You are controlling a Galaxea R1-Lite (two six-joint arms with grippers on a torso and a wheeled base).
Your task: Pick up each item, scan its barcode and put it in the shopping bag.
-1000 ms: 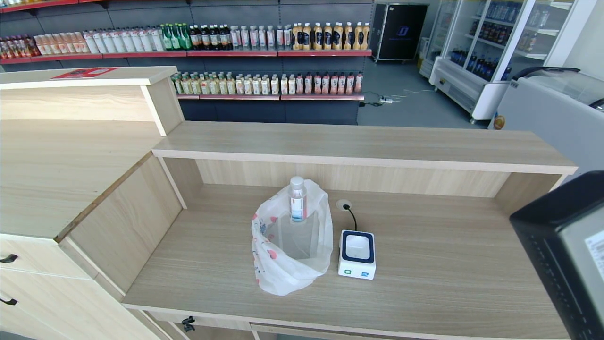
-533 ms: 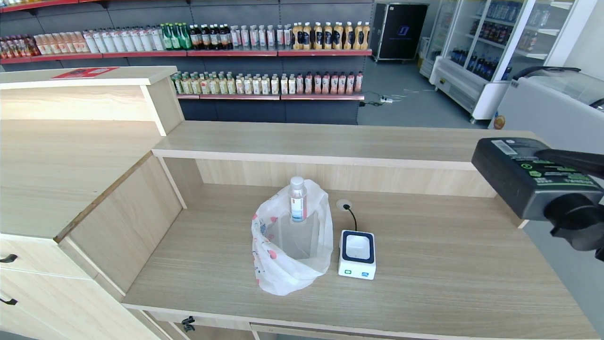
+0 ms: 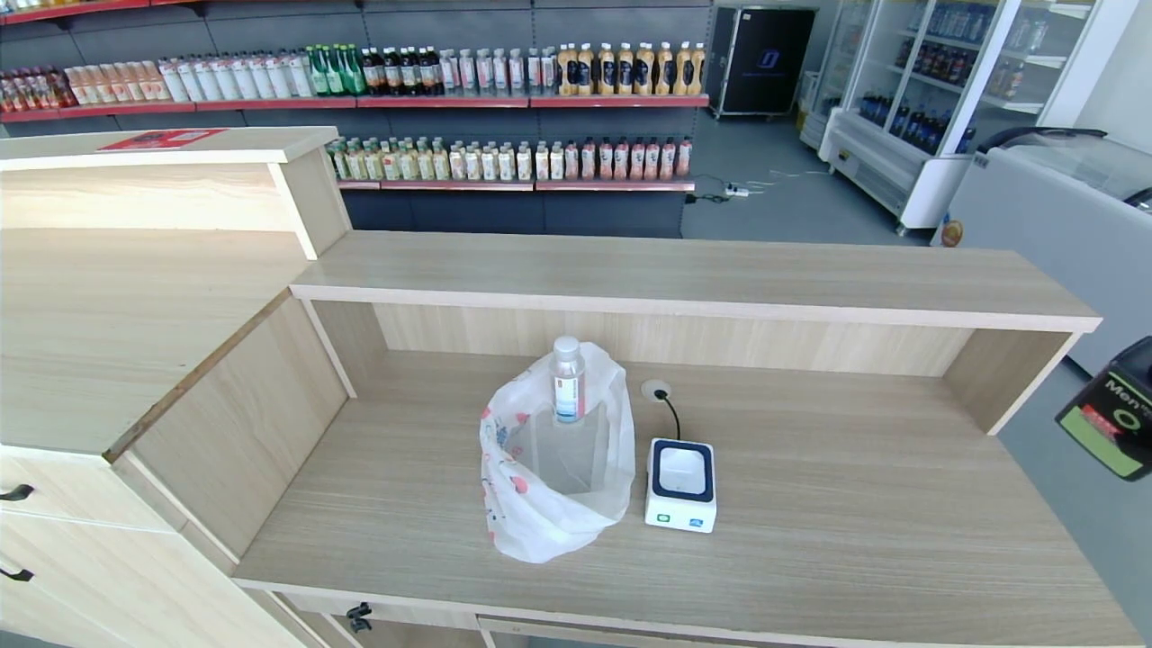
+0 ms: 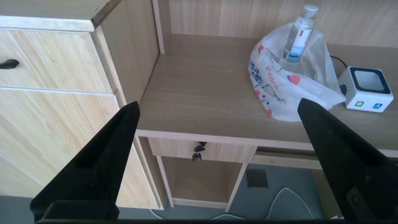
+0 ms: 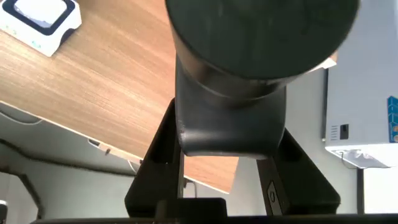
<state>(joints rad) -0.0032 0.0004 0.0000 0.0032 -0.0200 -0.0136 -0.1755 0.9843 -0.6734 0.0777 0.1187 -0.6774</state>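
Off the right edge of the table [image 3: 855, 540], we've got the black bottle [image 3: 1111, 414] clamped in the right fingers [image 5: 158, 168]. Left fingers [image 4: 99, 168] gape wide, empty, off the front-left corner. Mid-table, the shopping bag [image 3: 531, 504] holds a clear bottle [image 3: 567, 382], with the scanner [image 3: 680, 486] just beside.
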